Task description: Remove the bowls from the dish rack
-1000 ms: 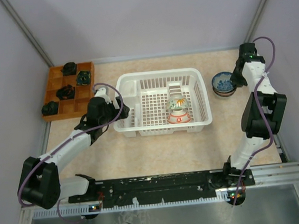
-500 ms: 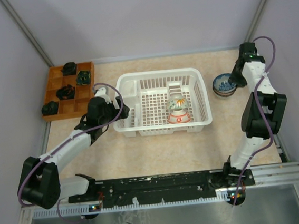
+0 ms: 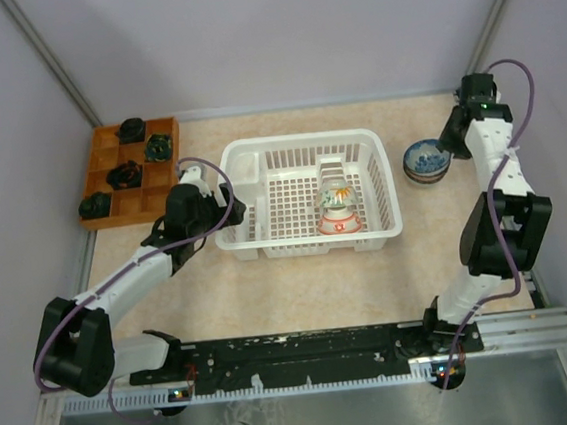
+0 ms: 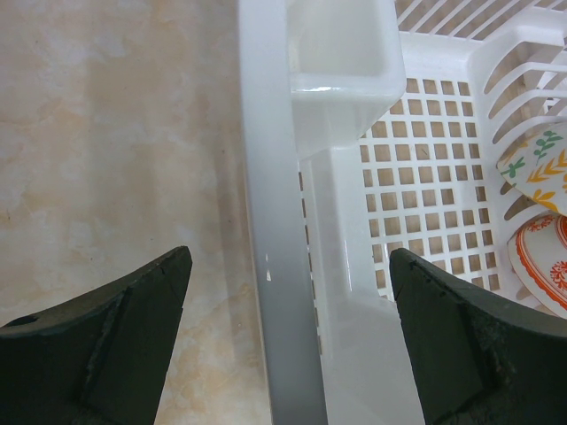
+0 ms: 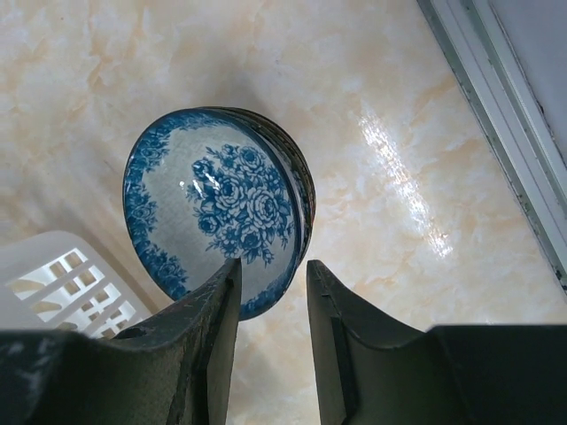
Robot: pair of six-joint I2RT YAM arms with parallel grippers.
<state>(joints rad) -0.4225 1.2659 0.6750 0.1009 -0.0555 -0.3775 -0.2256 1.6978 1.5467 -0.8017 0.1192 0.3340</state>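
Note:
The white dish rack (image 3: 297,142) stands mid-table. It holds two bowls on edge: a white one with orange and green marks (image 3: 336,198) and a red-ringed one (image 3: 339,223). Both show in the left wrist view, the orange-marked bowl (image 4: 536,168) and the red-ringed bowl (image 4: 545,266). My left gripper (image 3: 225,206) is open, its fingers astride the rack's left rim (image 4: 266,177). A blue-and-white bowl (image 3: 424,160) sits on the table right of the rack. My right gripper (image 3: 454,137) is just beside it, slightly open and empty (image 5: 273,266), with the bowl (image 5: 213,204) at the fingertips.
A brown wooden tray (image 3: 111,194) with small dark lumps (image 3: 124,174) sits at the back left. A metal frame rail (image 5: 505,106) runs along the table's right edge, close to the right arm. The rack's corner cup (image 4: 341,53) lies ahead of the left gripper.
My right wrist has risen a little, away from the blue-and-white bowl, which stays on the table. The left arm has not moved.

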